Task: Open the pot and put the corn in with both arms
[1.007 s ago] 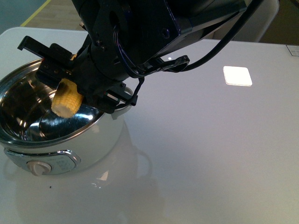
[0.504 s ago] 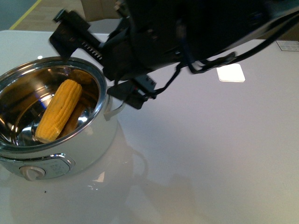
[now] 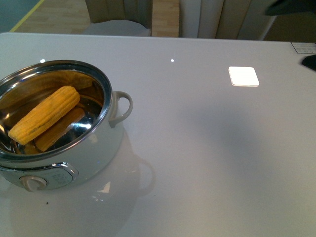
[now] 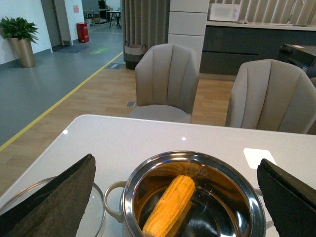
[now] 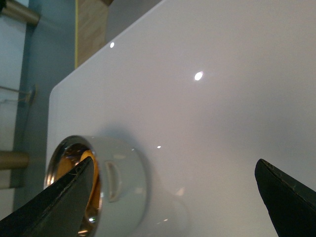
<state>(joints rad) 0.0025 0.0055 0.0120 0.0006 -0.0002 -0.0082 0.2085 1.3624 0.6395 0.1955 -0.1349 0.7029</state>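
Observation:
The white pot (image 3: 98,153) stands uncovered at the table's left, its steel inside showing. The yellow corn (image 3: 44,114) lies slanted inside it, free of any gripper. In the left wrist view the pot (image 4: 190,155) and the corn (image 4: 170,205) sit between and below the spread black fingers of my left gripper (image 4: 175,162), which is open and holds nothing. My right gripper (image 5: 174,162) is open too, over bare table, with the pot (image 5: 128,182) off by one fingertip. In the front view only dark bits of an arm (image 3: 291,6) show at the right edge.
A glass lid (image 4: 97,207) lies on the table beside the pot, partly hidden by a finger. A white square patch (image 3: 243,76) lies on the table at the back right. Two grey chairs (image 4: 165,81) stand beyond the far table edge.
The arm that held the corn over the pot let it go and drew away to the right, almost out of the front view. The corn now lies in the pot.

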